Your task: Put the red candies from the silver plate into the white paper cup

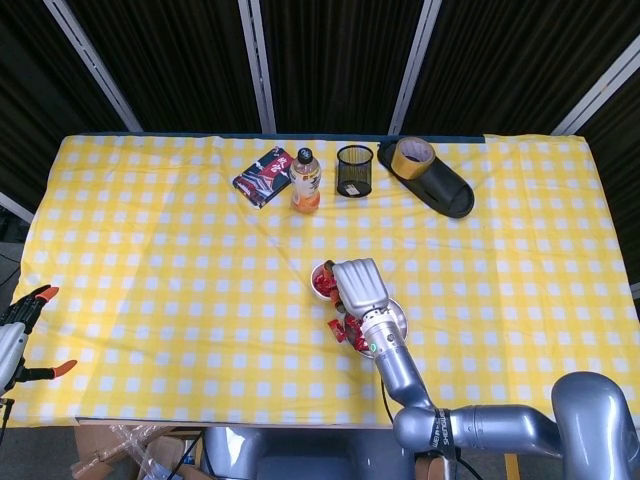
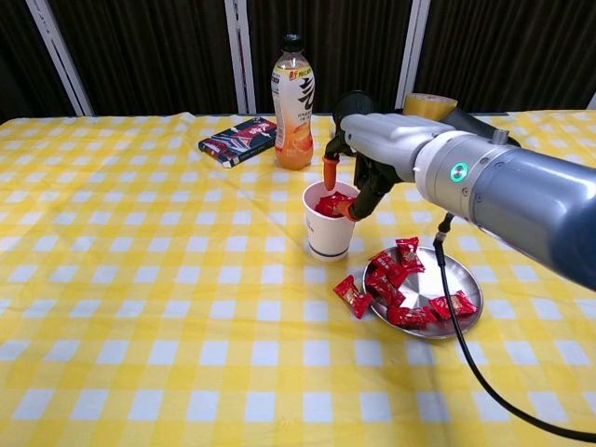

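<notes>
Candies are what I am tracking, and my right hand hangs directly over the mouth of the white paper cup, fingertips pointing down at the rim. From the chest view the fingers look spread apart over the opening; I judge nothing is pinched in them, though the orange tips blend with the red wrappers, so I am not certain. Several red pieces already sit inside the cup.

What matters for my next move is where the rest lie: the silver plate sits just beside the cup, on the side nearer the bench's front edge and toward its right end. The red candies crowd the cup-side half of that plate, and one stray candy lies off the rim on the cloth. So from the cup I would pull the hand back toward me, slightly right, and down.

My left hand rests far off at the bench's front left corner, holding nothing as far as I can tell, so the right hand is plainly the nearer one.
</notes>
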Motion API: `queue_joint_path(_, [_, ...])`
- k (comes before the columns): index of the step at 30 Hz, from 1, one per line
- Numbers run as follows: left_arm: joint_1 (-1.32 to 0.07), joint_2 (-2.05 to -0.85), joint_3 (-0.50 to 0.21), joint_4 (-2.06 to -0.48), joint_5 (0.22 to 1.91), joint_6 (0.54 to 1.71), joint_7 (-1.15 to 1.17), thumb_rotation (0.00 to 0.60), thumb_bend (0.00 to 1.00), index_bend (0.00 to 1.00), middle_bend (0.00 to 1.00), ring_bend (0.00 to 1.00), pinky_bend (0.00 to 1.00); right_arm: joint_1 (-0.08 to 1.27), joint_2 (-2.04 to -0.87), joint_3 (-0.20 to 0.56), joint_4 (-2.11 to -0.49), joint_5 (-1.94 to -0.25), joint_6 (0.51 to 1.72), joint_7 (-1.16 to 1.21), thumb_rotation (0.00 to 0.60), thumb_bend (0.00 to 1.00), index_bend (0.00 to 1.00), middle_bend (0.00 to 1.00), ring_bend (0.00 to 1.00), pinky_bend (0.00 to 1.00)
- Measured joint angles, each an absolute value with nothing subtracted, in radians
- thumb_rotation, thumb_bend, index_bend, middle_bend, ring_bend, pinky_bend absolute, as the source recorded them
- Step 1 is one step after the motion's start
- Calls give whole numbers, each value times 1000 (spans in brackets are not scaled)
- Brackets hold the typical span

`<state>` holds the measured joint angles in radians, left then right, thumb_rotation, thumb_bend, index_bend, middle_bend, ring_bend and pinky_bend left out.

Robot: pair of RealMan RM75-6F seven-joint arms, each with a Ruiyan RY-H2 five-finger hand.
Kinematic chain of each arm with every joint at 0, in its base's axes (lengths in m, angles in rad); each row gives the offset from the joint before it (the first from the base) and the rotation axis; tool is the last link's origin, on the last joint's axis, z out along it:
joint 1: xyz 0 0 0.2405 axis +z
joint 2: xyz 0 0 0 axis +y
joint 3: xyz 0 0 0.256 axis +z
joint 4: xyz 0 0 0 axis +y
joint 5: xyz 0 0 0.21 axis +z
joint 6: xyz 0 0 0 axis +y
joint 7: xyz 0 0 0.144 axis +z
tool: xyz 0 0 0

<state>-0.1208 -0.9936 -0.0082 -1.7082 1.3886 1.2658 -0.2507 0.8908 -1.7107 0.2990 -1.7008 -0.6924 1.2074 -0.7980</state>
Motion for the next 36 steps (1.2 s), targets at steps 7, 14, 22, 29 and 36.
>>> queue_joint_path(7, [-119, -997, -9, -1708, 1387, 1273, -242, 600, 20, 0, 0, 0, 0, 874, -1691, 273, -1746, -745, 1257, -798, 600, 278, 432, 973, 1000, 953])
queue_joint_path(14, [-116, -999, -8, -1706, 1395, 1283, -236, 600, 23, 0, 0, 0, 0, 838, -1648, 208, -1819, -843, 1314, -811, 600, 248, 432, 973, 1000, 954])
queue_joint_path(22, [-111, -1003, -7, -1706, 1401, 1296, -225, 600, 24, 0, 0, 0, 0, 768, -1618, 107, -1868, -944, 1365, -808, 600, 248, 432, 973, 1000, 953])
queue_joint_path(29, [-104, -1009, -8, -1707, 1403, 1314, -212, 600, 24, 0, 0, 0, 0, 719, -1637, 46, -1832, -963, 1367, -805, 600, 249, 444, 973, 1000, 953])
queue_joint_path(36, [-101, -1013, -9, -1703, 1400, 1317, -209, 600, 24, 0, 0, 0, 0, 681, -1648, 31, -1798, -955, 1357, -804, 600, 248, 444, 973, 1000, 954])
